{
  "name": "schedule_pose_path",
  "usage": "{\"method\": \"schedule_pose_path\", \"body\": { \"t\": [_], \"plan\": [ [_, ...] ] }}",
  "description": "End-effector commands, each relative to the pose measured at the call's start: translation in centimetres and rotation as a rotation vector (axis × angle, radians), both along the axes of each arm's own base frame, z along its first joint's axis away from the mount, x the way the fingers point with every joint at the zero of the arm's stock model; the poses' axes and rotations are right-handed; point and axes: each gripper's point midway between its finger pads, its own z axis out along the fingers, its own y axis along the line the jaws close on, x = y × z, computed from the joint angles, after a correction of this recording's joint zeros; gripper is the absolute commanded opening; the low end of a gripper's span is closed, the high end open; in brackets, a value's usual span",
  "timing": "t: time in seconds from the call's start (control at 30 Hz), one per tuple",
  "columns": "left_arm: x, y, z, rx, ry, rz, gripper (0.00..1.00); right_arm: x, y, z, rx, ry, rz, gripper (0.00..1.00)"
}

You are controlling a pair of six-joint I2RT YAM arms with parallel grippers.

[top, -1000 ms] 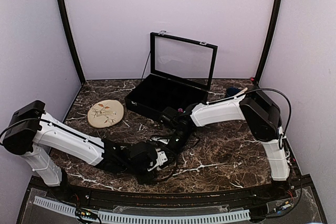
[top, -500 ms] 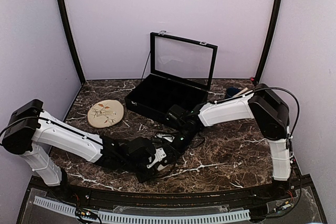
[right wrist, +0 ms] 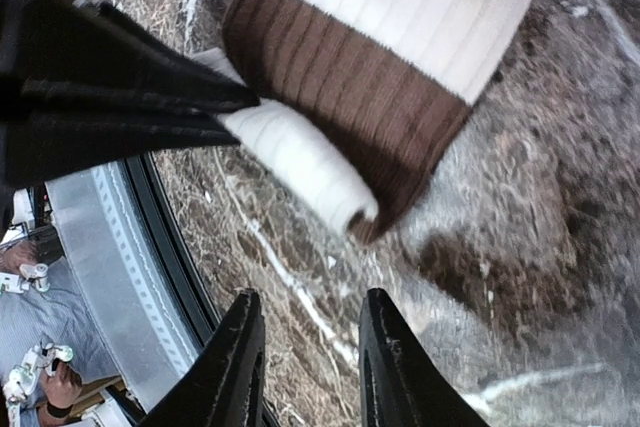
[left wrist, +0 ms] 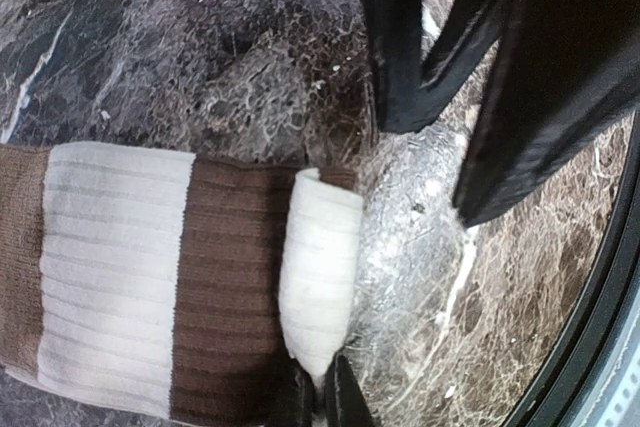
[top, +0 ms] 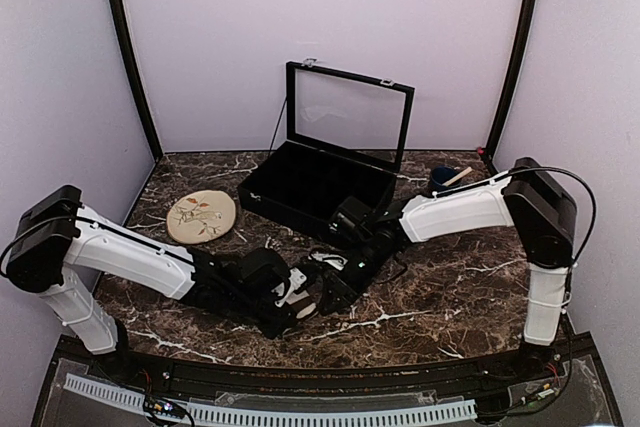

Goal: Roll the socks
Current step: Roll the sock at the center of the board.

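Observation:
A cream sock with dark brown bands [left wrist: 150, 277] lies flat on the marble table [top: 440, 287]. Its white end [left wrist: 320, 262] is curled into a small roll. My left gripper [left wrist: 322, 399] is shut on the near tip of that roll. In the right wrist view the same sock [right wrist: 390, 57] and its roll [right wrist: 300, 162] lie just beyond my right gripper [right wrist: 315, 352], which is open, holds nothing and hovers over bare marble. The right fingers [left wrist: 400, 47] hang close past the roll. From above, both grippers meet near the front middle [top: 320, 287], and the arms hide most of the sock.
A round beige plate with a leaf pattern [top: 201, 215] lies at the left. A black case with a raised glass lid [top: 315, 182] stands at the back middle. A small blue object [top: 447, 177] sits at the back right. The table's front rim [right wrist: 110, 277] is close.
My right gripper has opened and slid slightly right, away from the left gripper and the rolled end. The left gripper stayed shut and edged slightly right.

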Motion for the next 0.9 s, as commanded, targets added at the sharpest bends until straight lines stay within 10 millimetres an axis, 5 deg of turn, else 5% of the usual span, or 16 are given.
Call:
{"method": "schedule_pose_path", "body": {
  "t": [0.0, 0.43, 0.67, 0.87],
  "plan": [
    [-1.8, 2.0, -2.1, 0.053, 0.136, 0.038, 0.0, 1.3, -0.1, 1.6, 0.054, -0.066, -0.045, 0.31],
    [-2.7, 0.3, -0.1, -0.144, 0.335, 0.053, 0.0, 3.2, -2.0, 1.7, 0.069, -0.21, -0.161, 0.3],
    [-2.7, 0.0, 0.7, -0.228, 0.429, 0.056, 0.0, 4.1, -3.0, 3.9, 0.114, -0.366, -0.192, 0.29],
    [-3.0, 0.6, 0.5, -0.284, 0.543, 0.068, 0.0, 2.6, -2.7, 3.9, 0.104, -0.473, -0.11, 0.27]
  ]
}}
